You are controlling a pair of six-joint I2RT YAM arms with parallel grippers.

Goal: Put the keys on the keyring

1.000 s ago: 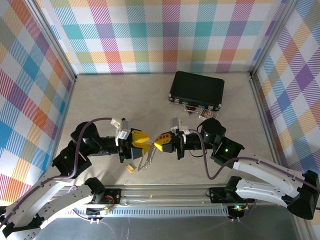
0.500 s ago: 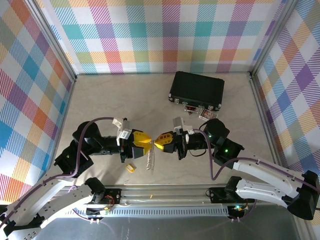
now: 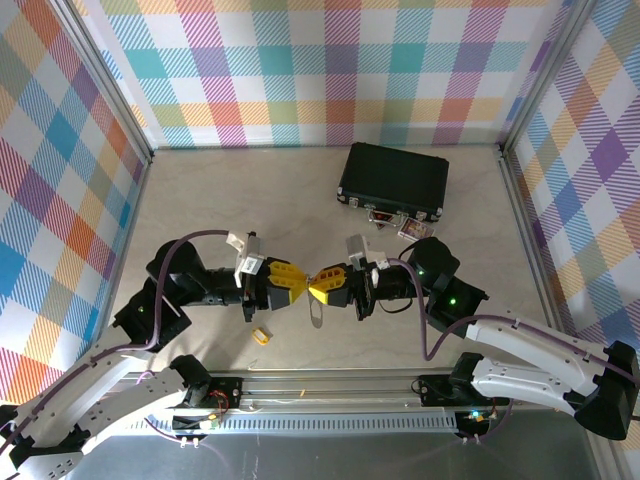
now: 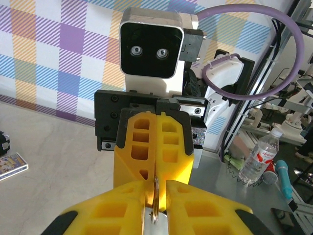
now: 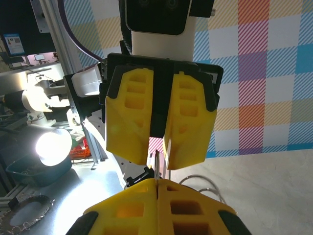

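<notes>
None of the keys appears threaded: right gripper (image 3: 313, 286) clamps the keyring (image 3: 317, 312), left gripper (image 3: 299, 281) nearly closed, hold uncertain; yellow piece (image 3: 261, 336) lies aside.

Your grippers face tip to tip, near centre: right gripper (image 3: 320, 284) clamped tight, left gripper (image 3: 297, 279) narrowly parted.

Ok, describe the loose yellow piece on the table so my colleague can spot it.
Mid-table, the left gripper and right gripper meet tip to tip. On the tabletop just toward the arm bases from the left one lies the yellow piece. Unlike their yellow fingers, it is tiny, loose and touched by nothing.
</notes>
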